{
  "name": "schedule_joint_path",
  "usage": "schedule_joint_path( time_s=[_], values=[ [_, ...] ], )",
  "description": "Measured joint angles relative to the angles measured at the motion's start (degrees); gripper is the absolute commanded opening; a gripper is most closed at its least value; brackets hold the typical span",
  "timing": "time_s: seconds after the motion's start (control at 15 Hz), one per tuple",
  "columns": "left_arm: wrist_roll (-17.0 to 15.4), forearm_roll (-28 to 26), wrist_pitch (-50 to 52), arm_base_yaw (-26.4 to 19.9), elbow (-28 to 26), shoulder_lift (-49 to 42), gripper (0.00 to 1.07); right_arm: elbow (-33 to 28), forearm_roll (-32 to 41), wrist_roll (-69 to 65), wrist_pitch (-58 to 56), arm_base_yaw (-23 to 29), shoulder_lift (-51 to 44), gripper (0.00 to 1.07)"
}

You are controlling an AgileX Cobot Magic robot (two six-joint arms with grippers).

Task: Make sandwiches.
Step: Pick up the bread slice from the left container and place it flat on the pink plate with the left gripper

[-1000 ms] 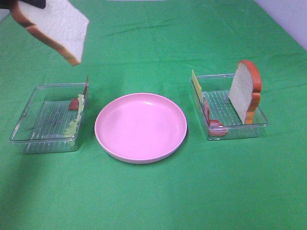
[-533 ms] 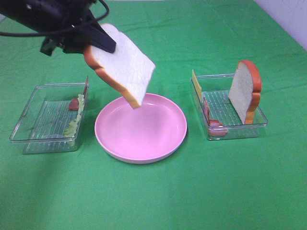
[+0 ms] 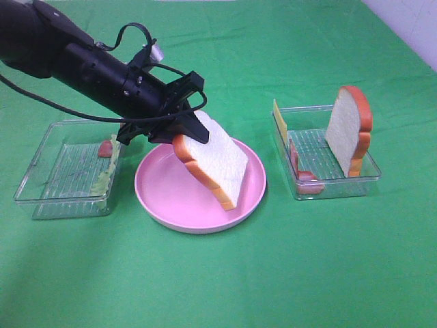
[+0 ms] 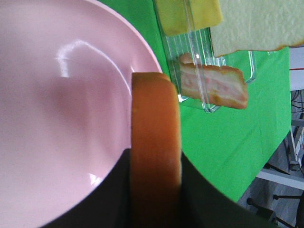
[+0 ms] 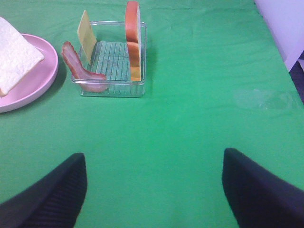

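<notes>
over the pink plate [image 3: 164, 198], the left gripper [image 3: 183, 132] is clamped on a bread slice [image 3: 220, 166] by its crust, the slice tilted with its low corner close to the plate's floor. the right gripper [image 5: 154, 180] hangs over the green cloth [image 5: 190, 118], fingers wide apart.

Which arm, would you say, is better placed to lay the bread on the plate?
Left: the left gripper holds the bread slice tilted over the pink plate; the right gripper is open and empty.

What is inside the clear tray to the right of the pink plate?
An upright bread slice, a cheese square and bacon; only the tray floor under them is covered.
</notes>
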State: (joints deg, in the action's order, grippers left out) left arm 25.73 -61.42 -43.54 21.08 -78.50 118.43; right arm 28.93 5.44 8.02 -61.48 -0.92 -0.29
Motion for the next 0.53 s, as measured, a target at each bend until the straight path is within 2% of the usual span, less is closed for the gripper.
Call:
schedule_joint_path(
  time_s=[0.47, 0.53],
  values=[
    [0.1, -1.8, 1.7, 0.8, -0.1, 3.4, 0.0, 0.0, 0.0, 0.0, 0.0, 0.0, 0.0, 0.75],
    [0.2, -1.8, 1.8, 0.8, -0.1, 3.4, 0.18, 0.0, 0.0, 0.0, 0.0, 0.0, 0.0, 0.75]
  ],
)
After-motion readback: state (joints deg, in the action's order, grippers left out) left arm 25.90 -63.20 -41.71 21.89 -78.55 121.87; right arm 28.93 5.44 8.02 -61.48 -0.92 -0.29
